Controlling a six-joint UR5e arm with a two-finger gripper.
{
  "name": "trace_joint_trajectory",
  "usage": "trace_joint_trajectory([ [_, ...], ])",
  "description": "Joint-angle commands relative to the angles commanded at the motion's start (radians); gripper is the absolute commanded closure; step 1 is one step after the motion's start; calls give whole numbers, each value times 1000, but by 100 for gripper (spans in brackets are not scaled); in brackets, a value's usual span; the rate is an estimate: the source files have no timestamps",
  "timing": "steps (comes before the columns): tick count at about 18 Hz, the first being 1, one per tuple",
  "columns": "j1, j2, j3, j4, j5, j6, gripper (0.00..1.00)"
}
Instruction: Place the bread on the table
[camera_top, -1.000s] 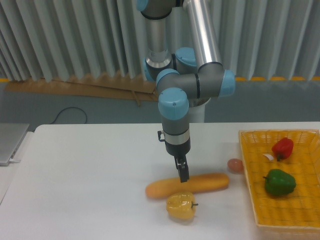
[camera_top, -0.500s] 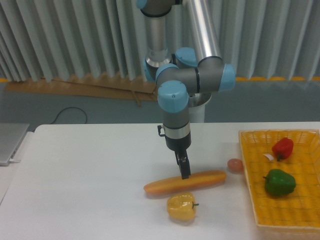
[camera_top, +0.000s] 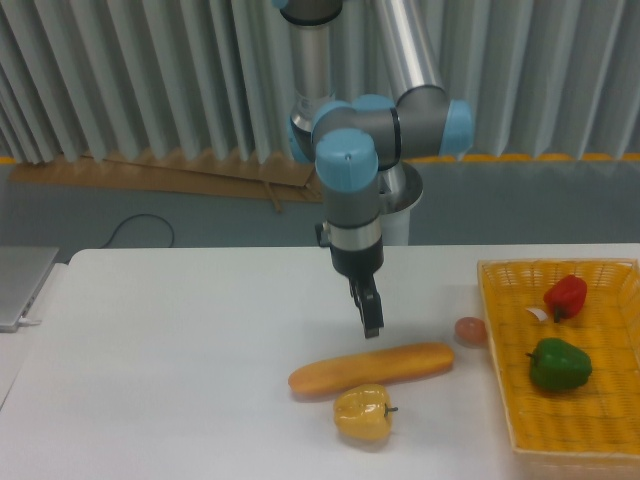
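The bread (camera_top: 370, 368), a long orange-golden loaf, lies flat on the white table (camera_top: 180, 350), running left to right with its right end slightly higher in the picture. My gripper (camera_top: 372, 326) hangs well above the loaf's middle, fingers pointing down and clear of it. I see the fingers edge-on as one dark narrow shape, and nothing is held between them.
A yellow bell pepper (camera_top: 362, 414) sits right in front of the loaf, nearly touching it. A small pinkish ball (camera_top: 469, 330) lies by the loaf's right end. A yellow woven basket (camera_top: 500, 400) at the right holds a red pepper (camera_top: 566, 296) and a green pepper (camera_top: 560, 364).
The gripper has risen higher above the bread. The loaf shifted slightly and now rests on the table.
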Motion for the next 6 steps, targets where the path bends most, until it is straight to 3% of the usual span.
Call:
trace_joint_trajectory([
  [6, -5, 101, 0, -129, 9, 3, 0],
])
